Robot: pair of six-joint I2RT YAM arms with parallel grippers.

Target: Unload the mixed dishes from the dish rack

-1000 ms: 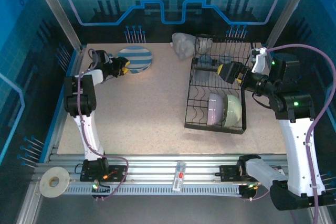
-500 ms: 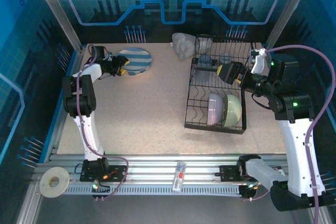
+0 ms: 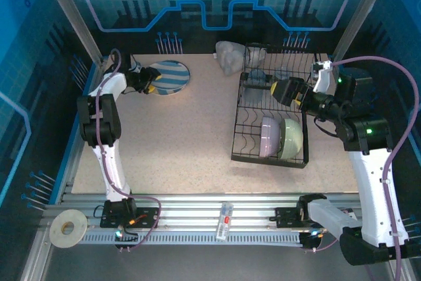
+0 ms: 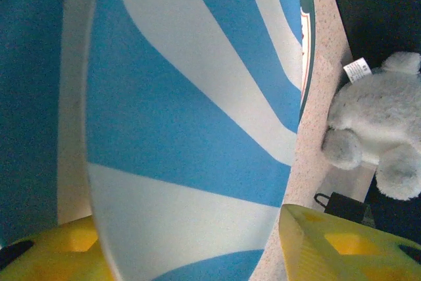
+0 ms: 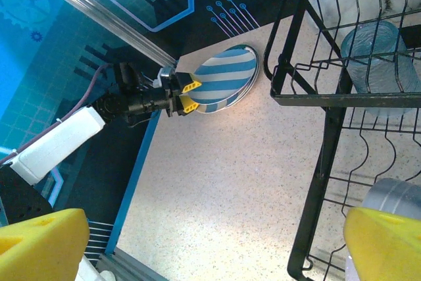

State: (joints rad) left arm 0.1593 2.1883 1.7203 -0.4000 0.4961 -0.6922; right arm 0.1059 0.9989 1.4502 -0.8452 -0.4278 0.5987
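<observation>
Progress check on the rack unload: I'd call it somewhere in the first half.

Done so far, going by how things lie: a blue-and-white striped plate point(image 3: 171, 76) sits flat on the table point(image 3: 184, 143) at the far left corner, well apart from the dish rack point(image 3: 245, 129). From the right wrist camera its rim looks doubled, so it might be more than one plate stacked, but I can't tell for sure. The left end effector point(image 5: 187, 95) is right at the plate's near edge with its yellow fingers spread. The rim sits between them and they don't look clamped on it, so I read it as open and letting go.

Left to do: the lavender bowl point(image 3: 268, 137) and the pale green bowl point(image 3: 294, 137) stand on edge side by side in the lower part of the rack. There's also a clear plastic cup point(image 5: 370, 54) in the upper grid basket. The curved slots beside the bowls look free of plates from above.

The right end effector point(image 3: 279, 89) hangs over the upper tier of the rack with its jaws wide apart and nothing between them. My guess is the cup is its next target, though that's only a guess.

A grey plush toy point(image 4: 375, 129) sits on the table behind the rack. It isn't a dish, so I'd ignore it.
</observation>
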